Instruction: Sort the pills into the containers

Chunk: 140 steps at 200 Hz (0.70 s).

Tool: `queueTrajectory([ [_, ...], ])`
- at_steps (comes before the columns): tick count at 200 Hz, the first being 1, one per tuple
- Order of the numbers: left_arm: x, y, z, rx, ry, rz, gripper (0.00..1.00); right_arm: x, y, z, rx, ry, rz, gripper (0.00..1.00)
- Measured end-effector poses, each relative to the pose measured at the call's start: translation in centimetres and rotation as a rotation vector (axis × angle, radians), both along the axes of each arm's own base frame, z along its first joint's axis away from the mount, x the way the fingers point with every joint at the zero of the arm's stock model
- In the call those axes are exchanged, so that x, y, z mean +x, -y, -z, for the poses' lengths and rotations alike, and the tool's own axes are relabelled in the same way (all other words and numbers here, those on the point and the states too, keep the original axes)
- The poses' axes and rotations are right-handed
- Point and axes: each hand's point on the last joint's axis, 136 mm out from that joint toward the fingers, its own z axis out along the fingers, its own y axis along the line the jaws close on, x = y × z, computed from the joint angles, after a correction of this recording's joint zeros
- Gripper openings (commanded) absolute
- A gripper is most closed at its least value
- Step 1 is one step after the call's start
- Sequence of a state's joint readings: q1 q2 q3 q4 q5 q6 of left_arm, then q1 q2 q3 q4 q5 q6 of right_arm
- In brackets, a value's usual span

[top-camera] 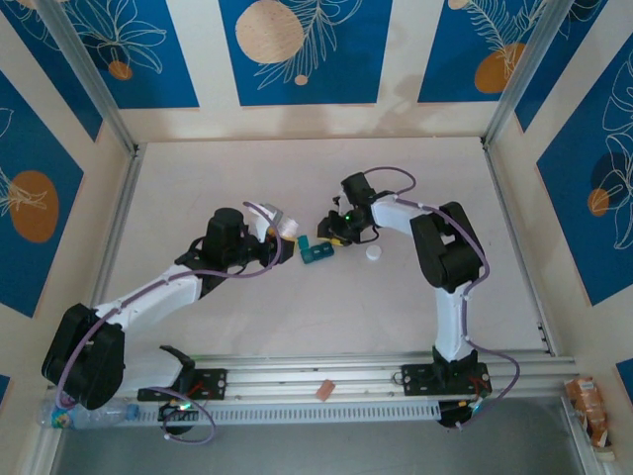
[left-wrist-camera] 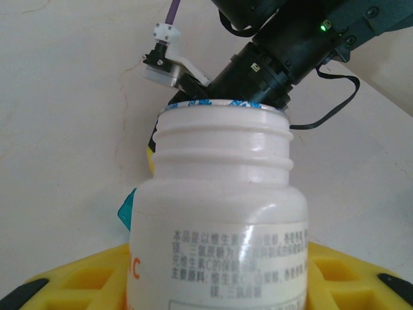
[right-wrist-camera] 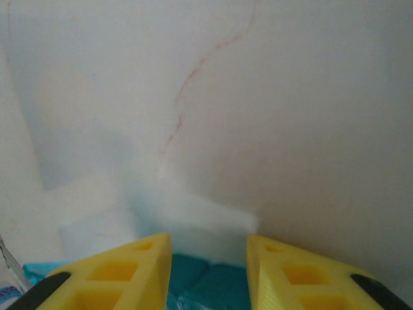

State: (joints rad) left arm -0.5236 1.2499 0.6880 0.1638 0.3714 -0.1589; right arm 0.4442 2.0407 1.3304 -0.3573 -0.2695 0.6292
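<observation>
Your left tool [left-wrist-camera: 206, 278] was clamped on the bottle [left-wrist-camera: 222, 194], its mouth toward the box [top-camera: 318, 253] just right of it. Your right tool [right-wrist-camera: 208, 258] straddled the box, grip unclear.

White bottle [left-wrist-camera: 219, 213] cut off at 6 o'clock edge. Pill box [left-wrist-camera: 124, 212] mostly hidden behind it, teal sliver showing at 8 o'clock. From right wrist, blurred and clipped at 6 o'clock.

I've got the left gripper [left-wrist-camera: 206, 287] with its yellow fingers clamped on a white plastic bottle [left-wrist-camera: 222, 187], threaded neck open. A teal plastic corner [left-wrist-camera: 124, 213] pokes out on its left. The other arm's black wrist [left-wrist-camera: 284, 51], green LED lit, sits just behind the rim.
</observation>
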Motion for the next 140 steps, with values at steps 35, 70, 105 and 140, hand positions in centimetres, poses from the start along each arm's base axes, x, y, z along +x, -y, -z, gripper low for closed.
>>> queueTrajectory([
  [35, 0.0, 0.0, 0.0, 0.000, 0.000, 0.000, 0.00, -1.5, -0.2, 0.1, 0.004, -0.012, -0.018, 0.34],
  [70, 0.0, 0.0, 0.0, 0.000, 0.000, 0.000, 0.00, -3.1, -0.7, -0.2, 0.012, -0.012, -0.046, 0.34],
  [105, 0.0, 0.0, 0.0, 0.000, 0.000, 0.000, 0.00, -4.4, -1.3, -0.4, 0.020, -0.008, -0.073, 0.36],
  [140, 0.0, 0.0, 0.1, 0.001, -0.001, 0.000, 0.00, -4.9, -1.2, -1.2, 0.028, 0.007, -0.073, 0.56],
])
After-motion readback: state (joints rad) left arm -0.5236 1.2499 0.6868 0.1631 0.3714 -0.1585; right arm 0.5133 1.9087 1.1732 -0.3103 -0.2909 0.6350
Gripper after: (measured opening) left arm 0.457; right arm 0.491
